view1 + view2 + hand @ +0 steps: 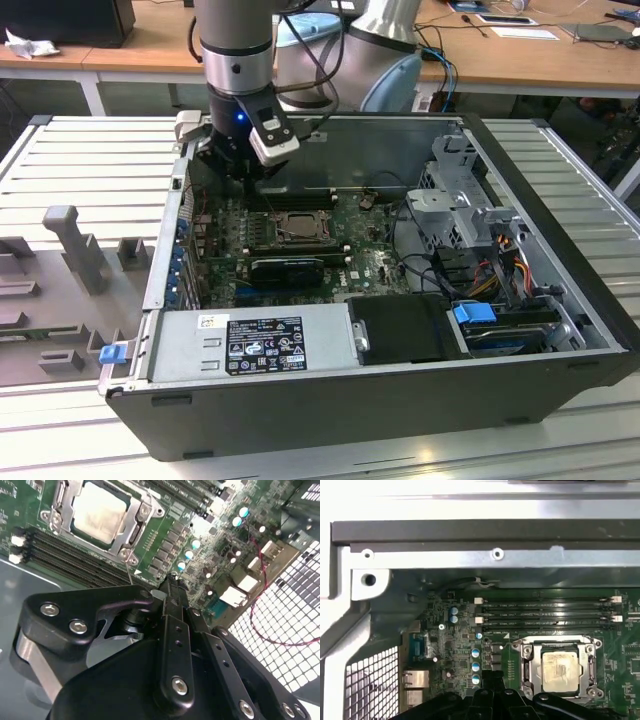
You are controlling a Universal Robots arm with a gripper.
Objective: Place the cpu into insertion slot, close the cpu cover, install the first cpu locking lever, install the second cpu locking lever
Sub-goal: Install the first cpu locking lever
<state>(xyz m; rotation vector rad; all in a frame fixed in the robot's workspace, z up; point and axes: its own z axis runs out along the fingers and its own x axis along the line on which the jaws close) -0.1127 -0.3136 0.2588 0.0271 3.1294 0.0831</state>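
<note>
Open computer case (400, 400), top side removed. The gripper (245, 168) hangs inside the case close to the far wall, toward the exterior view's left. The power supply (250, 345) bounds the near side and the drive cage (465, 205) stands at the exterior view's right, so the green circuit board (375, 262) between them is open from above. In the first wrist view, the case wall (470, 555) and a mesh grille (370, 680) edge the board, and black memory slots (545, 612) run between that wall and the socket. The gripper (170, 586) has its fingers pressed together on nothing. The insertion slot (278, 228) lies near the gripper but apart from it, nearer the exterior camera. In both wrist views the cpu (102, 512) (561, 670), flat, square and pale silver-beige, sits in the slot. The silvery cpu cover (555, 641) lies flat around its edges.
</note>
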